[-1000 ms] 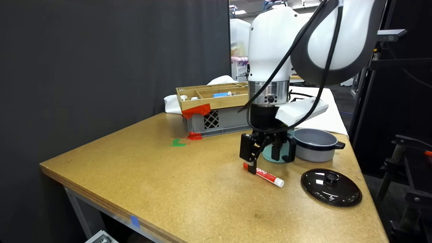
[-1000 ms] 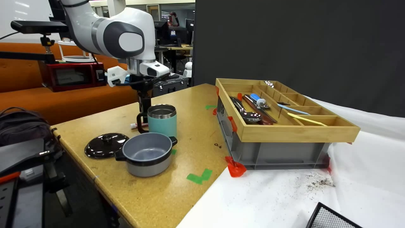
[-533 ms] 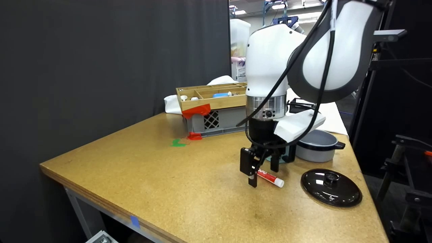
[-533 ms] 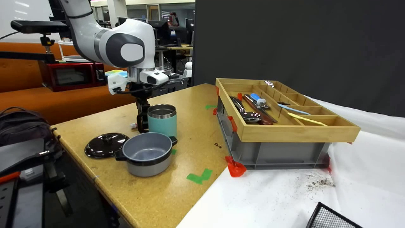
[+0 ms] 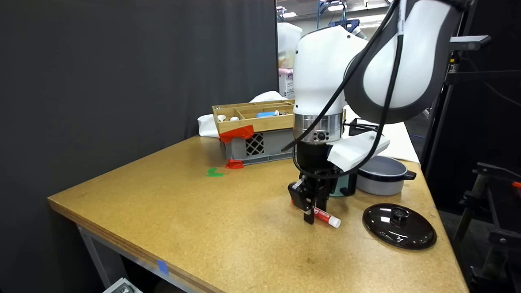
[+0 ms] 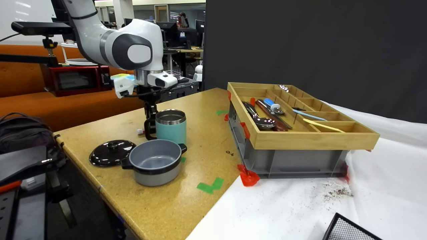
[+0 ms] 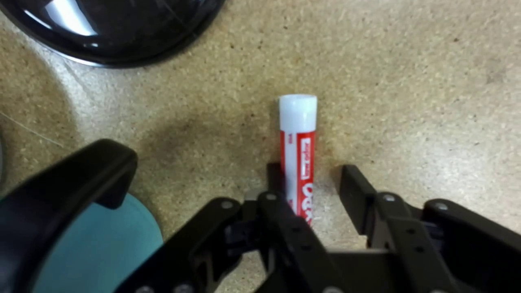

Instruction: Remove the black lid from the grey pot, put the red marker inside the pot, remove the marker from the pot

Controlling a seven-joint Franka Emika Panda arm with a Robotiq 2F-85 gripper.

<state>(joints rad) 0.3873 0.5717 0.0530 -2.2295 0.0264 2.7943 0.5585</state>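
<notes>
Backdrop [image 5: 142,81]: dark and tall, rising beyond the table [image 5: 183,211] in both exterior views.
Room: an orange couch [image 6: 100,106] and a dark red microwave [image 6: 78,81], in an exterior view.
Tabletop: tan and speckled, with bits of green tape [image 6: 204,188] stuck to it.
Wooden tray [image 6: 317,141]: split into compartments, utensils [image 6: 263,124] in it, set on a grey crate [image 6: 300,163].
Arm [image 6: 140,46]: white and grey, reaching down over the table; a black cable [image 5: 391,95] loops past the wrist.
Gripper [image 7: 311,179]: low over the table and pointing down, jaws partly spread astride the red marker [image 7: 298,162], with bare tabletop showing between marker and the far finger; nothing is clamped.
Fingers [image 7: 355,195]: the one nearer the mug [image 6: 171,131] seems to be against the marker, though the blur makes contact hard to judge.
Marker: on the table, outside the grey pot [image 6: 158,176], its white end out past the gripper.
Pot: upright and uncovered, just beside the mug.
Black lid [image 5: 401,232]: flat on the table near the pot, knob up.
Mug: teal, with a dark handle, upright between gripper and pot.
</notes>
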